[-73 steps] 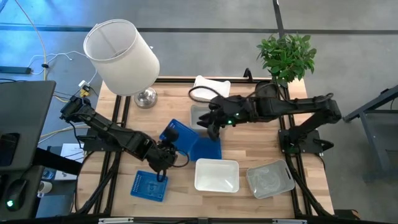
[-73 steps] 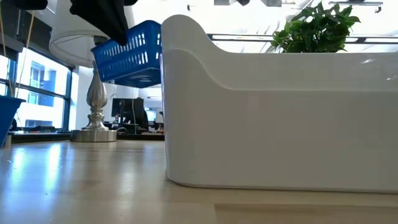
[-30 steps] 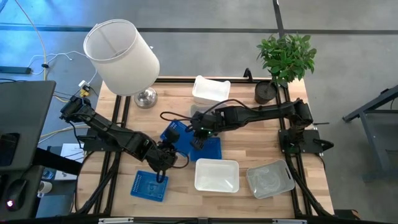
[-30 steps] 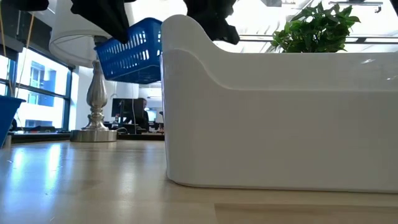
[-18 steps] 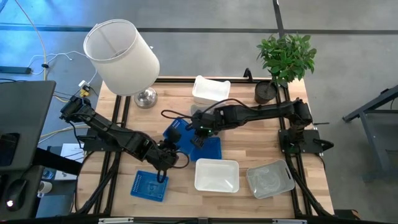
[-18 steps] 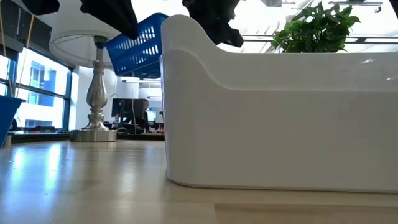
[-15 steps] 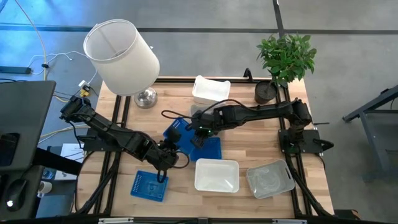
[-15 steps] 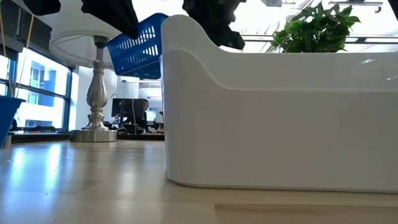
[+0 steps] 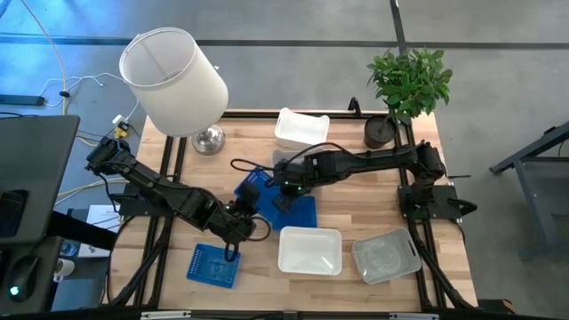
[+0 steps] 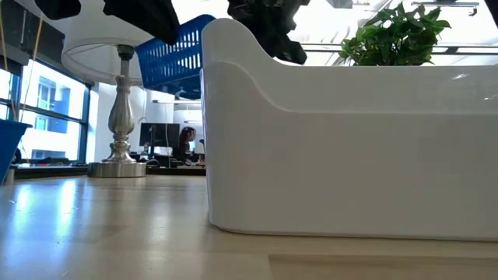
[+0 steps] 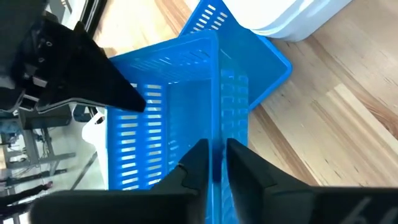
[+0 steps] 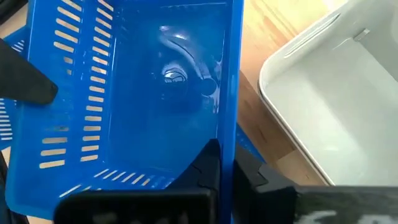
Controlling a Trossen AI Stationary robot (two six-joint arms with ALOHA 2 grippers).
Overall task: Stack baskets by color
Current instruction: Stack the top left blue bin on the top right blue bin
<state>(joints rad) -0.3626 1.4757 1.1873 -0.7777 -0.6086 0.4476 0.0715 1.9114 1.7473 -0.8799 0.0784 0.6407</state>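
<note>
A perforated blue basket (image 9: 258, 188) hangs above the table's middle between my two grippers. My left gripper (image 9: 245, 210) is shut on its near-left side, and my right gripper (image 9: 283, 185) is shut on its far-right side. In the low view the basket (image 10: 175, 62) floats tilted, well above the tabletop. A second blue basket (image 9: 302, 213) lies flat on the table just below it, and a third (image 9: 213, 264) lies at the near left. White baskets rest at the near middle (image 9: 309, 249) and the far middle (image 9: 302, 127). A clear basket (image 9: 385, 255) sits at the near right. My left gripper (image 11: 216, 165) pinches the top edge of one slotted side wall (image 11: 217, 124) between its two fingers, one inside the basket and one outside. The fingers slant down from the table's left. The basket is lifted clear and tilted. My right gripper (image 12: 225, 165) pinches the rim of the basket's opposite wall (image 12: 236, 106), one finger inside and one outside. The fingers slant down from the table's right. The basket's open top faces this wrist, and the basket hangs clear of the blue basket below it.
A large white lamp (image 9: 173, 80) stands at the far left and a potted plant (image 9: 380, 132) at the far right. The near white basket (image 10: 350, 148) fills most of the low view. Bare wood shows at the table's right middle (image 9: 364, 204).
The held blue basket has turned between the two grippers and its lower edge has risen a little in the low view. The right arm has moved down, and the left wrist has turned slightly.
</note>
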